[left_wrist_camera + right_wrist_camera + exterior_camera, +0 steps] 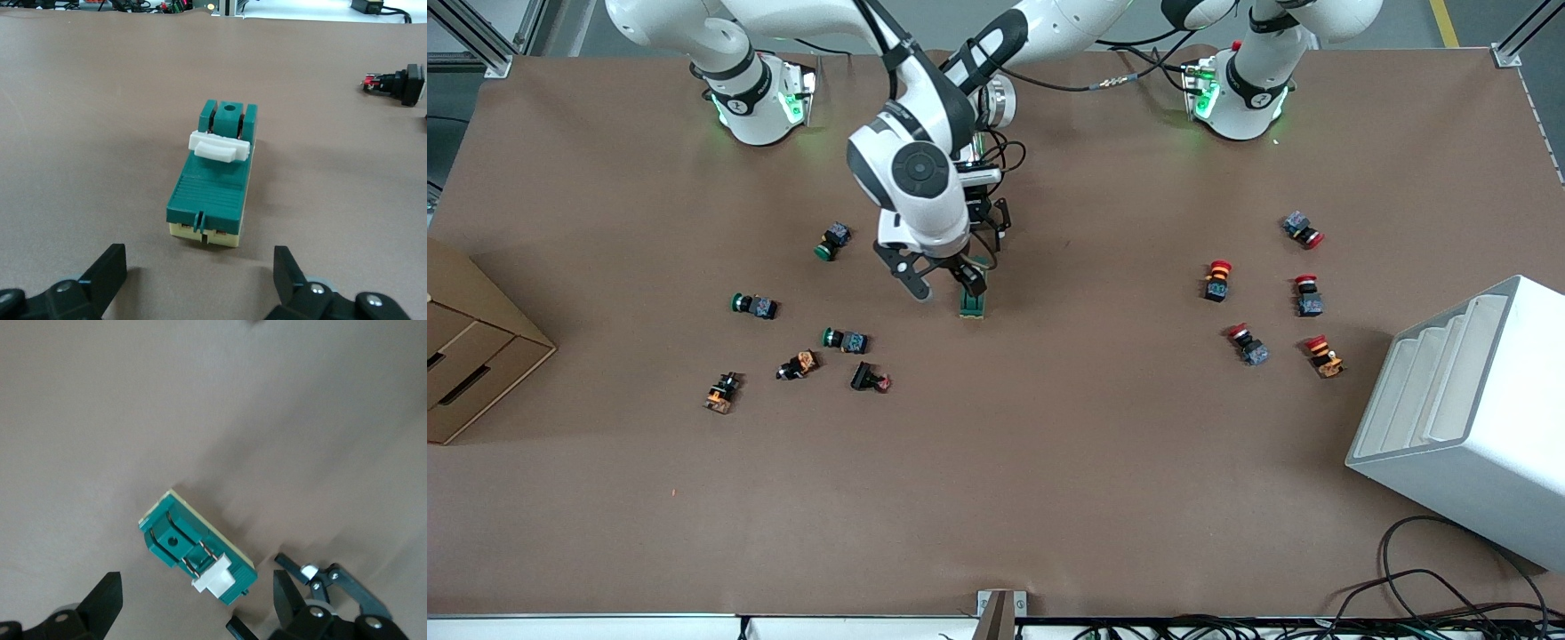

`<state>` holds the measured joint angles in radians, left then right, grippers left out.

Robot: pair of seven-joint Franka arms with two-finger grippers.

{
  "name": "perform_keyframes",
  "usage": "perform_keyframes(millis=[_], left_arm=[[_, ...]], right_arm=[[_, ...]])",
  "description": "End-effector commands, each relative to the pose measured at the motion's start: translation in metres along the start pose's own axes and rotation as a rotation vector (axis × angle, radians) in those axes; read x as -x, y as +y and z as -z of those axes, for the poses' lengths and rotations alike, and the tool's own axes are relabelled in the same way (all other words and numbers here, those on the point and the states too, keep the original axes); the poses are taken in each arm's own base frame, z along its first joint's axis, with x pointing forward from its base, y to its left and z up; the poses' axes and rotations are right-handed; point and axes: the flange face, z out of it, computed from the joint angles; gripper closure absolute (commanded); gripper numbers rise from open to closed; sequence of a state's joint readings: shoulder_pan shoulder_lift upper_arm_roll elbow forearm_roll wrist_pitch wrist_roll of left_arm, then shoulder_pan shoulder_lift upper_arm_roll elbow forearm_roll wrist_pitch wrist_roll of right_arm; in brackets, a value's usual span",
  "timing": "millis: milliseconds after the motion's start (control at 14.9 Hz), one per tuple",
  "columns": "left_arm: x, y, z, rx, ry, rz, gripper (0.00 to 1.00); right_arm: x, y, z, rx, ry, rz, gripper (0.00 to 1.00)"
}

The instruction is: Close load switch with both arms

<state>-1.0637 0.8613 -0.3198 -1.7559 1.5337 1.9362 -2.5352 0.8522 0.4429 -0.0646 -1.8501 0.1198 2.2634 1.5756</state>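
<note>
The load switch [972, 302] is a dark-green block with a cream base, lying flat on the brown table near its middle. Its white lever [219, 148] sits across the top, and also shows in the right wrist view [213, 579]. My right gripper [943, 284] is open well above the switch [197, 553], with one finger over the switch's end and the other out to the side toward the right arm's end. My left gripper [987, 236] is open and low by the table, with the switch [213, 180] lying just ahead of its fingertips [107, 273], not between them.
Green-capped push buttons [832, 241] and orange and black parts [798, 364] lie toward the right arm's end. Red-capped buttons [1216, 279] lie toward the left arm's end, beside a white rack [1467, 418]. A cardboard box [471, 347] stands at the table's edge.
</note>
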Motion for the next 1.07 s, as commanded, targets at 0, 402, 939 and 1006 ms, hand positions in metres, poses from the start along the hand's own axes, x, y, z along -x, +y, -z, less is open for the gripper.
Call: perform_keyframes(millis=[0, 402, 939, 1006], left_arm=[[0.011, -0.009, -0.004, 0.004, 0.035, -0.020, 0.02], [0.026, -0.016, -0.010, 0.007, 0.065, -0.022, 0.02], [0.031, -0.016, -0.010, 0.010, 0.063, -0.024, 0.01], [0.031, -0.016, -0.010, 0.010, 0.063, -0.022, 0.01]], right_arm=[[0.017, 0.001, -0.026, -0.006, -0.001, -0.006, 0.00], [0.037, -0.001, -0.065, -0.028, -0.017, -0.004, 0.00], [0.043, -0.003, -0.087, -0.056, -0.010, -0.007, 0.00], [0.042, -0.004, -0.088, -0.067, -0.010, -0.008, 0.00]])
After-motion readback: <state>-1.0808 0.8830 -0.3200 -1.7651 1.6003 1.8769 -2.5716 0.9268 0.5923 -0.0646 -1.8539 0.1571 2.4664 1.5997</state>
